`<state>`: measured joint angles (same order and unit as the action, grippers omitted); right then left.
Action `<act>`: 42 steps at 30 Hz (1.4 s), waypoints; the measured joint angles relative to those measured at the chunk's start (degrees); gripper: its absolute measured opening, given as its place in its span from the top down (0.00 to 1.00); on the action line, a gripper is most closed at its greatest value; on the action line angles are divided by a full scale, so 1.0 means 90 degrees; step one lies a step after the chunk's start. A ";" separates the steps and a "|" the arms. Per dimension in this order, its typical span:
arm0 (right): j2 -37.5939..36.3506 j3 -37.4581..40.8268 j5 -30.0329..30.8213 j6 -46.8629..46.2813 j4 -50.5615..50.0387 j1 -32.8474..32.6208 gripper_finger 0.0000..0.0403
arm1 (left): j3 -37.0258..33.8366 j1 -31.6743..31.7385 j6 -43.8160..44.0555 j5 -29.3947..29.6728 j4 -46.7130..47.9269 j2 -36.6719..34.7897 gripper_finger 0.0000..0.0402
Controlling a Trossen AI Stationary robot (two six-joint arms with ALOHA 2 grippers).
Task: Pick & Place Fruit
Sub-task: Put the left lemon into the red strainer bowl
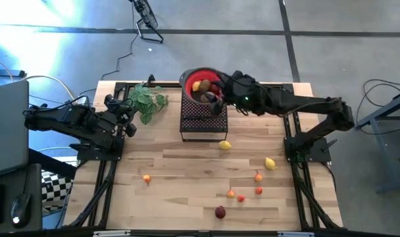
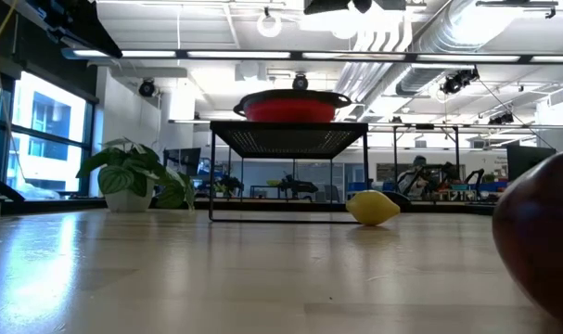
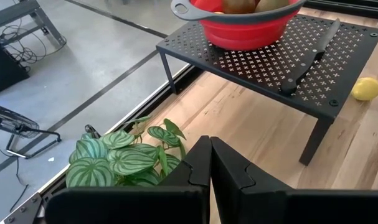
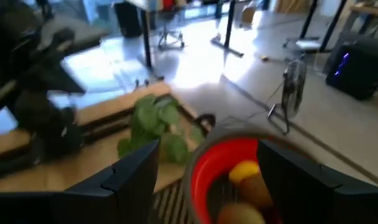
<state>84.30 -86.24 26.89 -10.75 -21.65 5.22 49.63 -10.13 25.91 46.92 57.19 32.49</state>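
Note:
A red bowl (image 1: 194, 78) stands on a black perforated stand (image 1: 203, 125) at the far middle of the table. It holds a yellow lemon (image 4: 243, 170) and brown ovals (image 4: 251, 193). My right gripper (image 4: 207, 180) hovers open above the bowl (image 4: 223, 163), its fingers spread with nothing between them; in the high view it is over the bowl's right half (image 1: 216, 95). Two lemons (image 1: 225, 145) (image 1: 270, 163), small orange and red pieces (image 1: 147, 178) (image 1: 258, 176) (image 1: 236, 195) and a dark red ball (image 1: 220, 212) lie on the table. My left gripper (image 3: 210, 168) waits shut beside the plant.
A leafy green plant (image 1: 147, 100) stands left of the stand, close to my left gripper (image 1: 128, 124). A black-handled knife (image 3: 310, 56) lies on the stand's top beside the bowl. In the low view the lemon (image 2: 372, 208) lies before the stand and the dark red ball (image 2: 541, 241) looms near.

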 joint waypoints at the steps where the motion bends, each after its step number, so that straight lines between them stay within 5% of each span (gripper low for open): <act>1: -0.0092 0.0001 -0.0001 -0.0063 -0.0253 -0.0077 0.35 | 0.0001 0.0002 0.0000 0.0000 0.0000 0.0002 1.00; 8: -0.0353 0.0002 -0.0094 -0.0607 -0.1764 -0.0737 0.35 | 0.0000 0.0002 -0.0002 0.0000 0.0000 0.0000 1.00; 16: -0.0362 0.0002 -0.0936 -0.1623 -0.3209 -0.1397 0.35 | 0.0001 0.0001 -0.0002 0.0000 0.0000 0.0002 1.00; 42: -0.0355 0.0002 -0.1390 -0.4523 -0.4356 -0.2787 0.35 | 0.0000 0.0000 -0.0003 0.0000 0.0000 0.0000 1.00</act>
<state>81.10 -86.21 14.38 -51.46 -60.85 -19.87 49.63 -10.13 25.89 46.92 57.19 32.49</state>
